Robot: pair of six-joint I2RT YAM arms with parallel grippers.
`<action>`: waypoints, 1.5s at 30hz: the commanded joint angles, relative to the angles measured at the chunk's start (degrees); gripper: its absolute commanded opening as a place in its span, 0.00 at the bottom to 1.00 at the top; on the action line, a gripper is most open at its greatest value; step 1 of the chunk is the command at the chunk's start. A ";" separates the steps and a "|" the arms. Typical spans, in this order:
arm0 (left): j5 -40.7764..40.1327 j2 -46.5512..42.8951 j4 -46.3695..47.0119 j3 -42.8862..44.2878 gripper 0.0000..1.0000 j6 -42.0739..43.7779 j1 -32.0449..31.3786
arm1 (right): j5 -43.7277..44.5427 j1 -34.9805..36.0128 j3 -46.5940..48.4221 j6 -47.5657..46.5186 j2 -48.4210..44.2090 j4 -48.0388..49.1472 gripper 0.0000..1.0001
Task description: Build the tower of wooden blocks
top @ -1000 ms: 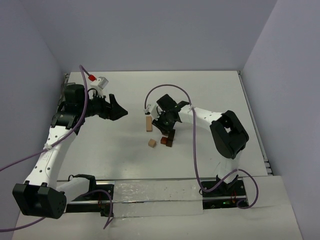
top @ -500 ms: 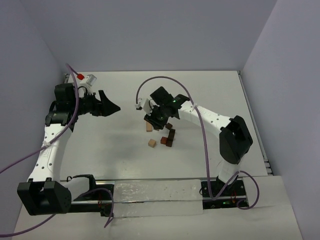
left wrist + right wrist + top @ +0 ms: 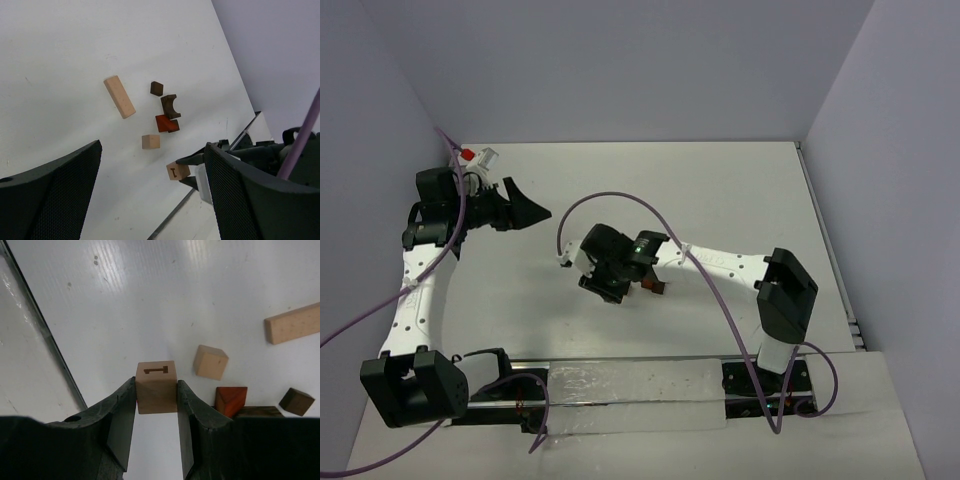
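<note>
A: Three plain walls, pale lavender-grey: back wall (image 3: pixel 640 70), left wall (image 3: pixel 370 110), right wall (image 3: pixel 905 160). All bare and smooth.

B: Bench (image 3: pixel 750 190)?

A: White, matte, runs from side wall to side wall. A dark seam (image 3: pixel 827 240) follows its right edge where it meets the wall.

B: Near side?

A: A shiny metal rail (image 3: pixel 630 383) crosses the front edge. A lighter white ledge lies in front of it.

B: Light?

A: Even and soft, from overhead. Shadows faint. The right wrist view shows fine ribbing and a streaky sheen (image 3: pixel 117 275) on the bench top.
</note>
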 commanded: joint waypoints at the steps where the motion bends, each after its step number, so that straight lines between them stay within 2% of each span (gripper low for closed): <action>1: 1.96 -0.74 2.43 -0.35 0.89 -0.66 0.78 | 6.76 2.84 -2.69 7.00 -1.30 3.54 0.00; 6: 1.87 -0.56 2.31 -0.14 0.89 -0.66 1.18 | 12.97 3.73 -2.69 11.55 0.47 5.64 0.00; 16: 2.92 -0.78 4.49 -1.27 0.89 -2.64 2.89 | 15.34 3.33 -2.03 12.55 2.53 7.64 0.00; 24: 2.57 -0.35 4.91 -1.06 0.89 -3.53 3.29 | 14.22 -2.98 3.49 11.95 3.61 5.89 0.00; 30: 1.19 -0.29 6.57 -1.67 0.89 -5.28 3.60 | 14.32 -10.94 10.20 21.75 6.77 4.90 0.00; 35: 0.14 0.38 6.85 -1.80 0.89 -5.92 3.89 | 22.93 -12.75 23.08 33.85 13.54 -1.47 0.00; 38: -0.15 0.48 7.10 -2.10 0.89 -6.27 4.24 | 24.44 -13.13 28.91 39.85 18.67 -6.39 0.00; 45: -0.53 0.29 8.55 -3.54 0.89 -7.08 5.23 | 22.96 -14.56 30.93 45.70 22.49 -7.77 0.00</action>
